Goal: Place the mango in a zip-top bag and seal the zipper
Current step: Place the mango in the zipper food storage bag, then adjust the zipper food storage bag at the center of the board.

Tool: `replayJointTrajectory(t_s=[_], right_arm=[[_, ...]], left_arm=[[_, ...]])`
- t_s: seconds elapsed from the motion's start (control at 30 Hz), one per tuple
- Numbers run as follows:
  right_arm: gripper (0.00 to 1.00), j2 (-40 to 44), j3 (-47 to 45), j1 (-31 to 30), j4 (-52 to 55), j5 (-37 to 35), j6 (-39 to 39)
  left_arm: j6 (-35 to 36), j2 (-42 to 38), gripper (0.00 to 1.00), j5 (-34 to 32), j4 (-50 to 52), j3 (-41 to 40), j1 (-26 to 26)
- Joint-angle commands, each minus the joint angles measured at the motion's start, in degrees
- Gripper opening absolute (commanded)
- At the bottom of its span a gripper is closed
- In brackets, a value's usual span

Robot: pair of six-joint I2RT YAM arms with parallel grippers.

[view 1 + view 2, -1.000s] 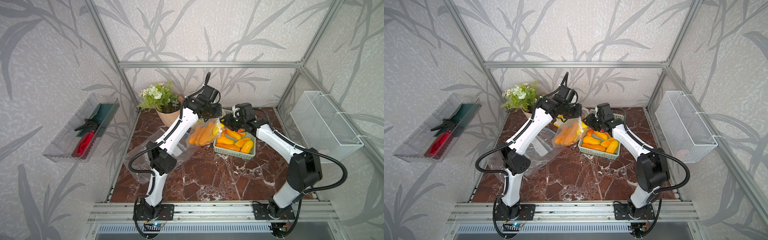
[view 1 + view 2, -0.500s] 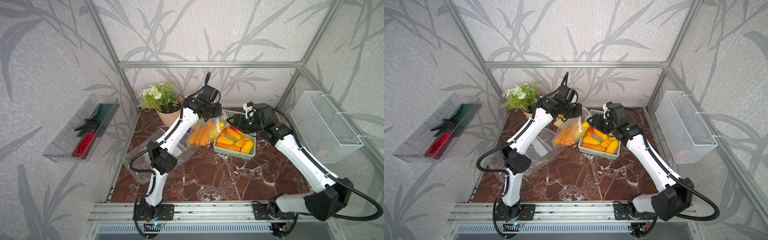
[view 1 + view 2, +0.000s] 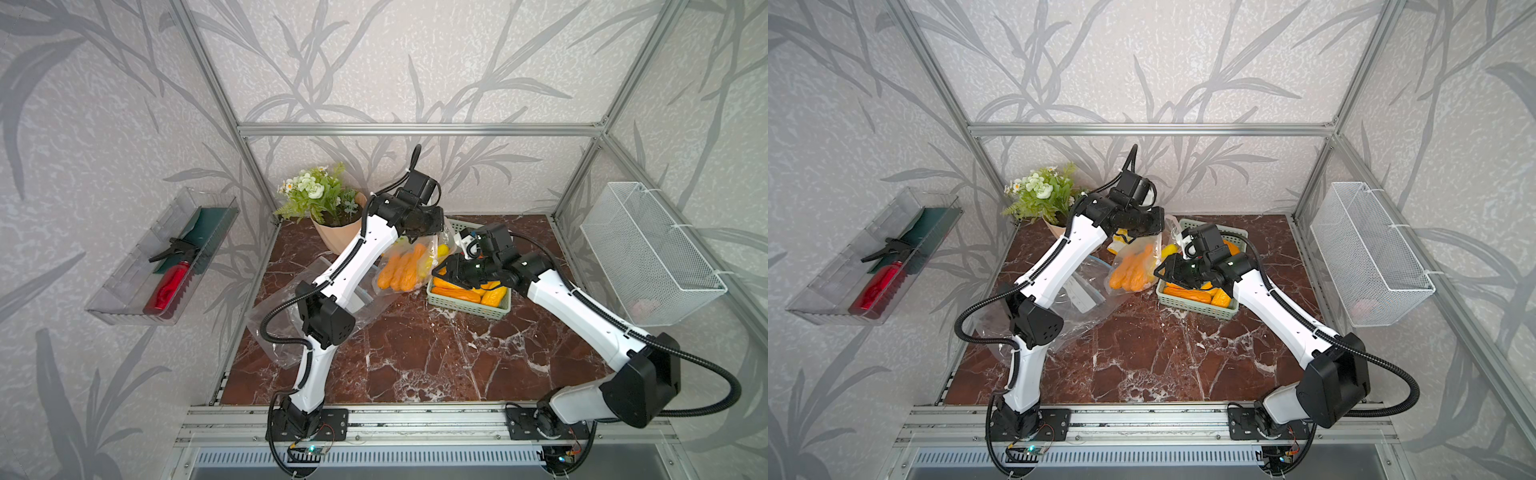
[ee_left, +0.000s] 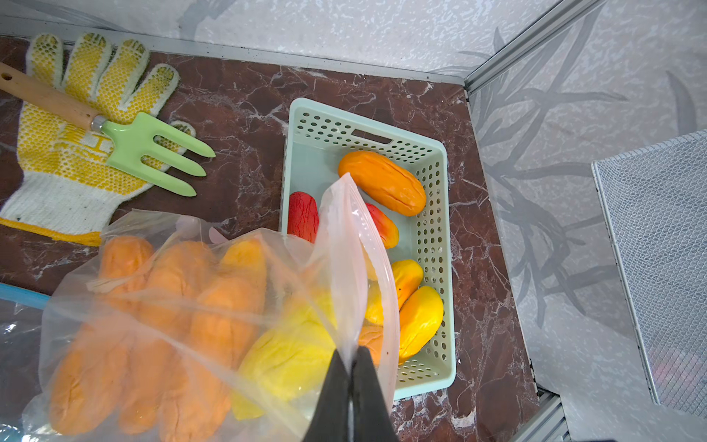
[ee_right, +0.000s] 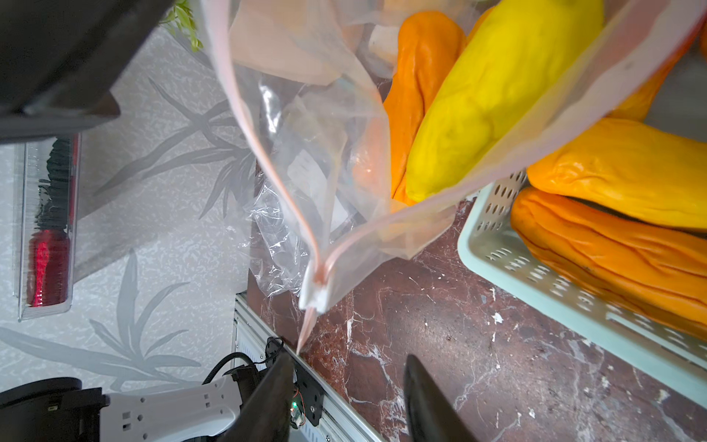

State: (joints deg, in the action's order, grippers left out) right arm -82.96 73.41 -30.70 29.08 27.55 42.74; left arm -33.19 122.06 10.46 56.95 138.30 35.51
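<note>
Right gripper (image 5: 346,367) has dropped to the bag (image 5: 325,134) corner, basket (image 5: 493,245) just beside.

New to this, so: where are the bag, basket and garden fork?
zip-top bag (image 4: 183,298), left wrist view, clear side over the fruit.
basket (image 4: 325,128), left wrist view, perforated wall.
garden fork (image 4: 130,141), left wrist view, green head.

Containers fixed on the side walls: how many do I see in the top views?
2. A clear tray on the left wall holds a red bottle; a white wire basket hangs on the right wall. None seems hidden.
</note>
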Motion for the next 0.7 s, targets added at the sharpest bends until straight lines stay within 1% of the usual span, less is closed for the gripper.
replayJointTrajectory(t_s=[0.0, 0.2, 0.37, 0.4, 0.43, 0.47, 0.53, 0.6, 0.67], right_arm=[[0.45, -1.2, 1.6, -1.0, -1.5, 0.8, -0.4], [0.43, -3.7, 3.4, -2.0, -3.2, 0.2, 0.2], [0.33, -5.1, 4.2, -2.7, -3.0, -2.2, -0.2], [0.3, -5.2, 4.4, -2.7, -2.8, -2.7, -0.4], [0.25, -5.3, 4.6, -2.8, -2.2, -3.2, -1.0], [0.15, -5.3, 4.9, -2.8, -1.5, -3.9, -1.6], [0.06, -4.6, 5.0, -2.8, -0.1, -5.6, -4.0], [0.0, -3.7, 5.5, -2.8, 1.4, -7.6, -8.5], [0.0, -3.0, 7.6, -2.8, 3.6, -9.4, -14.7]], left_arm=[[-0.2, 0.6, 0.0, 0.0, -0.4, 1.9, -0.1], [-0.2, 0.6, 0.0, 0.1, -0.5, 1.9, -0.1], [-0.6, 0.6, 0.0, 0.3, -0.7, 1.9, -0.1], [-0.6, 0.6, 0.0, 0.3, -0.7, 1.9, -0.1], [-0.6, 0.6, 0.0, 0.0, -0.6, 1.9, -0.2], [-0.7, 0.4, 0.0, -0.1, -0.6, 2.0, -0.1], [-1.4, 0.3, 0.0, -0.4, -0.6, 2.1, -0.3], [-2.9, 0.3, 0.0, -1.1, 0.1, 2.9, -0.7], [-5.6, 0.4, 0.0, -1.8, 1.1, 4.6, -1.5]])
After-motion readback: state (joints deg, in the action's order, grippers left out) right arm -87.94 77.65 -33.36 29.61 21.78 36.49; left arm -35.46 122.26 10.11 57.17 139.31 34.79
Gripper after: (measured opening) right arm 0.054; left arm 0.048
